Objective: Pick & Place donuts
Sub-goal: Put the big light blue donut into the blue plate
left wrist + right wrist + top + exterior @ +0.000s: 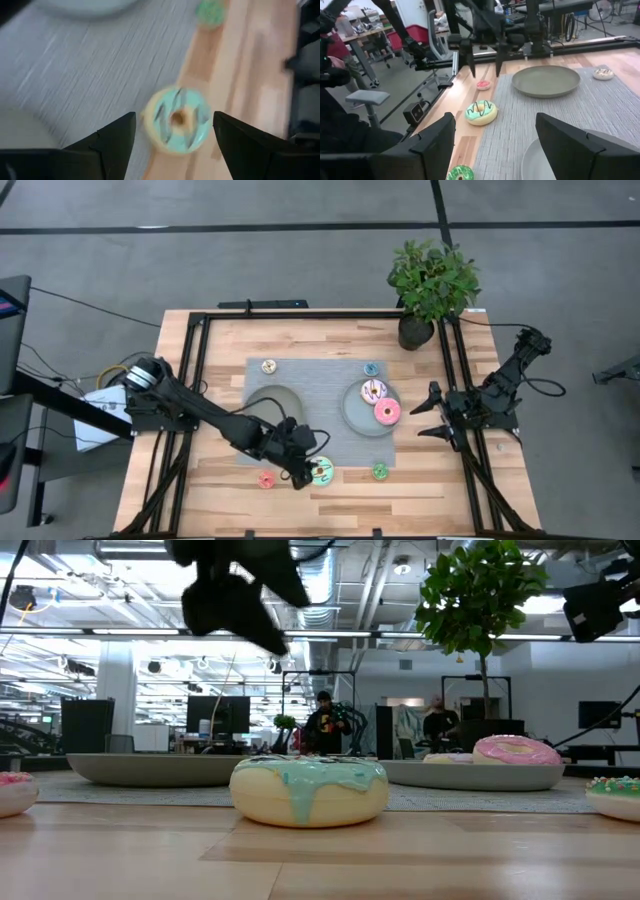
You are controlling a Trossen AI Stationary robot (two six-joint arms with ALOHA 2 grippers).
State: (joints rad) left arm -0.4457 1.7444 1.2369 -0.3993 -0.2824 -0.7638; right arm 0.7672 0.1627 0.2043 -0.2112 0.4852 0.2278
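Observation:
A large mint-green donut (pixel 322 471) (pixel 177 125) lies flat on the bare wood by the grey mat's near edge. My left gripper (pixel 303 472) (pixel 483 67) hangs open above it, slightly to its left, slanting down and touching nothing. A small red donut (pixel 266 478) and a small green donut (pixel 380 471) also lie near the front edge. A tan donut (pixel 268 366) and a blue donut (pixel 371 368) lie at the mat's far edge. A pink donut (pixel 387 412) and a white-lilac striped donut (pixel 374 390) rest on the right grey plate (pixel 352 412). My right gripper (pixel 432 412) waits open at the table's right side.
A second grey plate (pixel 272 400) sits on the mat's left half, partly under my left arm. The grey mat (pixel 320 380) covers the table's middle. A potted plant (pixel 430 280) stands at the far right corner. Black frame rails run along the table's sides. People stand in the room beyond.

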